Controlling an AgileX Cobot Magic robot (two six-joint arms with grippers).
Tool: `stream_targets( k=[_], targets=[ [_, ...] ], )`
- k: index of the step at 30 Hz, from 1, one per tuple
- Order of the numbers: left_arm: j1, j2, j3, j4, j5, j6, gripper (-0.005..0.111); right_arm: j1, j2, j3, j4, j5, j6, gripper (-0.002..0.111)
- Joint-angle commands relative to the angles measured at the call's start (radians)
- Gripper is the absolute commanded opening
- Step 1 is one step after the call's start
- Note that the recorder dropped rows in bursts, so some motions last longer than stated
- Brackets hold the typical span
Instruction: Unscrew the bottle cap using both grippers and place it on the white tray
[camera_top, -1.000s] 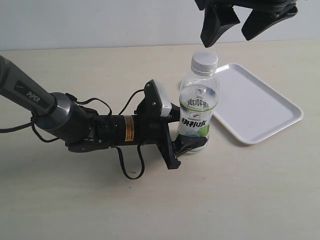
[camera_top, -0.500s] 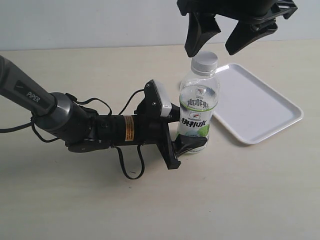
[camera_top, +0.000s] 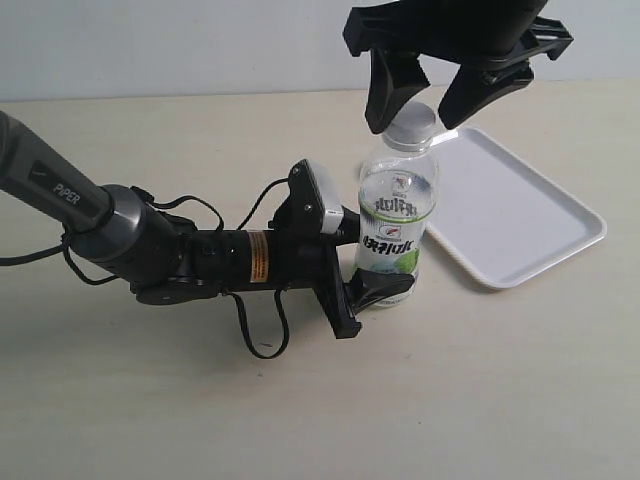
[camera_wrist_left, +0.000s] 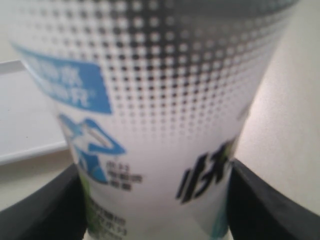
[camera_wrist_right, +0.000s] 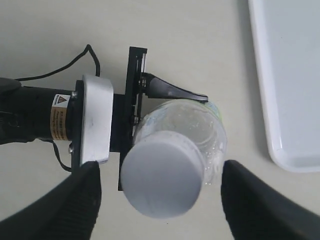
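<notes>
The clear bottle (camera_top: 397, 225) with the white-and-green label stands upright on the table, its white bottle cap (camera_top: 412, 122) on the neck. My left gripper (camera_top: 385, 262) lies low on the PIPER arm and is shut on the bottle's lower body; in the left wrist view the label (camera_wrist_left: 150, 100) fills the space between both black fingers (camera_wrist_left: 45, 210). My right gripper (camera_top: 420, 108) hangs open over the bottle, one finger on each side of the cap. In the right wrist view the cap (camera_wrist_right: 162, 177) sits between the fingers (camera_wrist_right: 75, 205) with a gap on either side.
The white tray (camera_top: 520, 215) lies on the table just right of the bottle, also seen in the right wrist view (camera_wrist_right: 290, 75). The left arm (camera_top: 120, 230) and its loose cables (camera_top: 260, 330) stretch across the table left of the bottle.
My right gripper has come down and to the left, from above and beside the bottle to level with the cap. The left gripper and the bottle have not moved.
</notes>
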Motion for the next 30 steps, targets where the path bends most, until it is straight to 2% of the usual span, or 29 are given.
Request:
stream_targets(
  k=[1, 4, 9, 11, 16, 24, 30],
  targets=[
    [-0.002, 0.000, 0.002, 0.028, 0.051, -0.002, 0.000, 0.002, 0.018, 0.002, -0.003, -0.006, -0.023, 0.058],
    [-0.002, 0.000, 0.002, 0.028, 0.051, -0.002, 0.000, 0.002, 0.020, 0.002, -0.003, -0.010, -0.023, 0.048],
    [-0.002, 0.000, 0.002, 0.028, 0.051, -0.002, 0.000, 0.002, 0.020, 0.002, -0.003, 0.006, -0.115, 0.008],
    [-0.002, 0.000, 0.002, 0.028, 0.051, -0.002, 0.000, 0.002, 0.020, 0.002, -0.003, 0.006, -0.160, 0.000],
    [-0.002, 0.000, 0.002, 0.028, 0.051, -0.002, 0.000, 0.002, 0.020, 0.002, -0.003, 0.010, -0.362, 0.000],
    [-0.002, 0.000, 0.002, 0.028, 0.051, -0.002, 0.000, 0.002, 0.020, 0.002, -0.003, 0.010, -0.894, 0.000],
    [-0.002, 0.000, 0.002, 0.028, 0.051, -0.002, 0.000, 0.002, 0.020, 0.002, 0.003, 0.010, -1.151, 0.000]
  ],
)
